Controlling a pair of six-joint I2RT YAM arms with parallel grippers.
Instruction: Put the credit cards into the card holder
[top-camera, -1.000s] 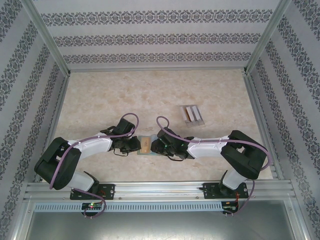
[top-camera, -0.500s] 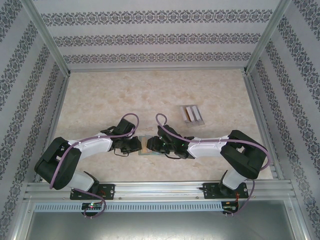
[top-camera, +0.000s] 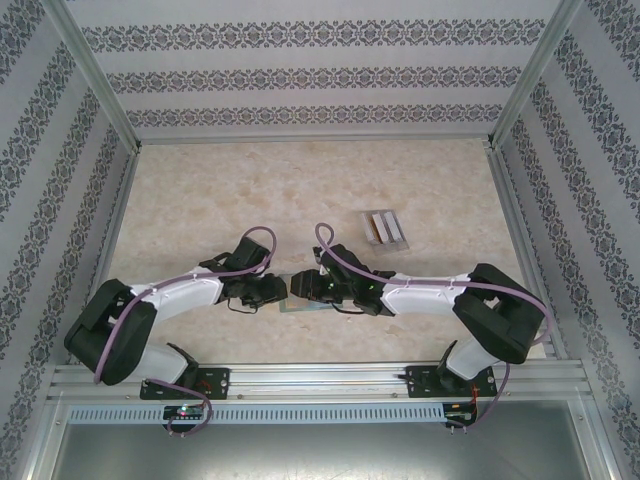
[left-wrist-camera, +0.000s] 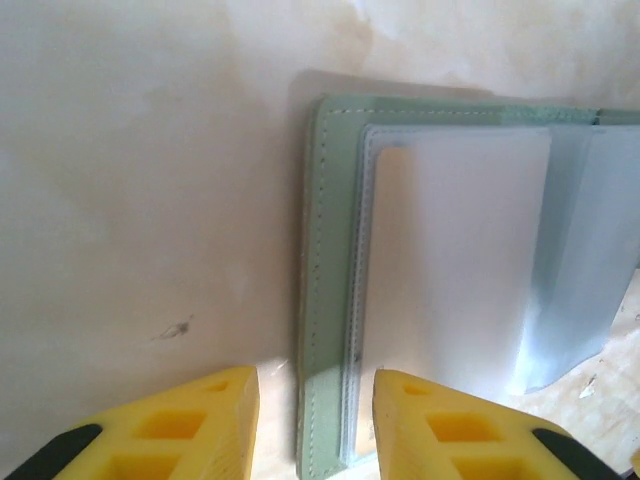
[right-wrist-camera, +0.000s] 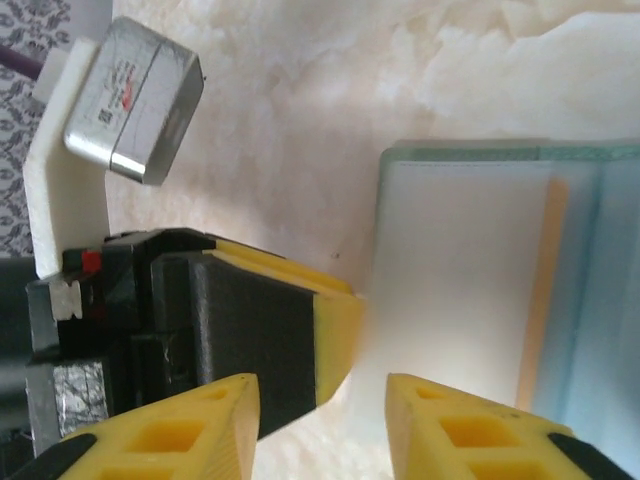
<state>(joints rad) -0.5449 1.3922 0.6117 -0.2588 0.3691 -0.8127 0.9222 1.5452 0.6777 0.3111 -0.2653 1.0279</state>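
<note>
The card holder (left-wrist-camera: 328, 300) lies open and flat on the table, sage green with pale pockets. A tan credit card (left-wrist-camera: 460, 260) sits in its left pocket. In the right wrist view the same tan-orange credit card (right-wrist-camera: 554, 290) shows as a strip behind the whitish pocket. My left gripper (left-wrist-camera: 315, 425) is open, its fingers standing either side of the holder's stitched edge with gaps on both sides. My right gripper (right-wrist-camera: 320, 425) is open too, higher up over the left half of the card holder (right-wrist-camera: 470, 300), nose to nose with the left gripper's finger (right-wrist-camera: 335, 325). From above, both grippers (top-camera: 278, 290) (top-camera: 300, 287) cover the holder (top-camera: 292, 311).
A clear slotted rack (top-camera: 384, 228) with cards standing in it sits behind and to the right of the grippers. The marble-patterned table (top-camera: 250, 190) stretches back to patterned walls. A metal rail (top-camera: 320, 375) runs along the near edge.
The right gripper has moved left to meet the left gripper over the holder. The tan card that showed between them from above is now covered.
</note>
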